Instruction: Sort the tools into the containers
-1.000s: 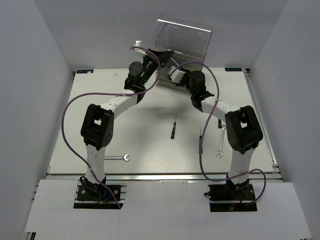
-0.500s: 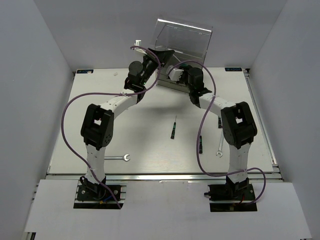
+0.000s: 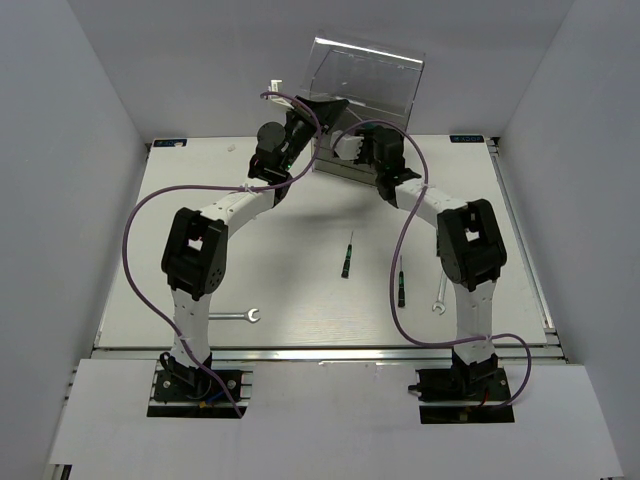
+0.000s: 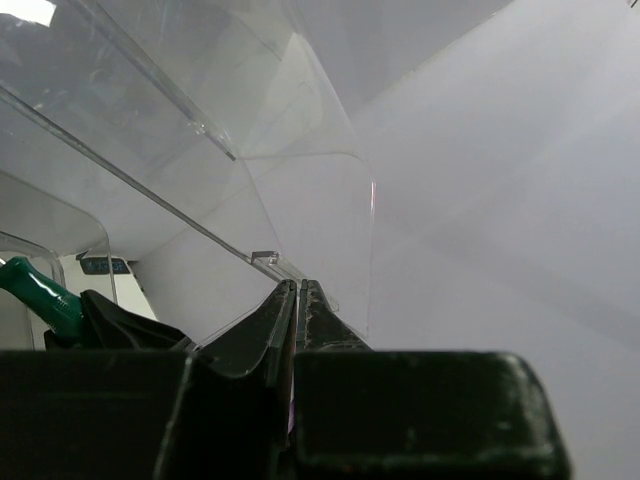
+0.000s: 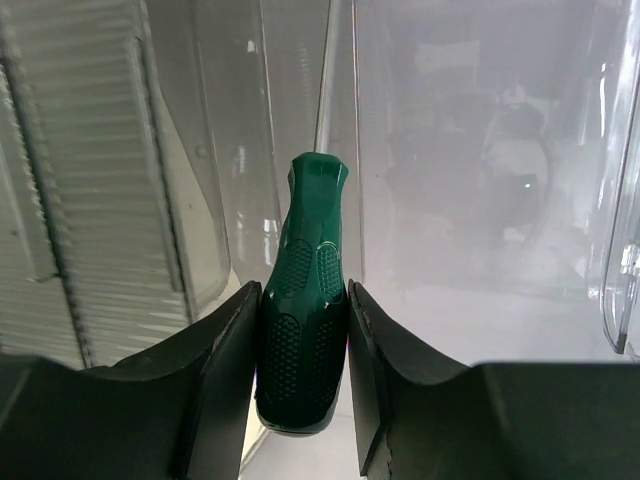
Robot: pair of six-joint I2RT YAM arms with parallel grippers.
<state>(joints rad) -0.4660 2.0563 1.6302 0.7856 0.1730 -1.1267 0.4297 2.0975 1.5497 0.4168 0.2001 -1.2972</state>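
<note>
Pale table (image 3: pixel 300 220) enclosed by plain grey walls (image 3: pixel 70 150), evenly lit

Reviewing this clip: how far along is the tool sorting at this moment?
Done: no tool visibly stored in the clear cabinet. In hand: the right gripper is shut on a green screwdriver at the cabinet, and the left gripper pinches its clear panel. Left: three screwdrivers and two wrenches lie on the table.

White table (image 3: pixel 300 290), grey walls (image 3: pixel 80 100) around it, blue labels (image 3: pixel 168 143) at far corners, silver front rail (image 3: pixel 330 353)
</note>
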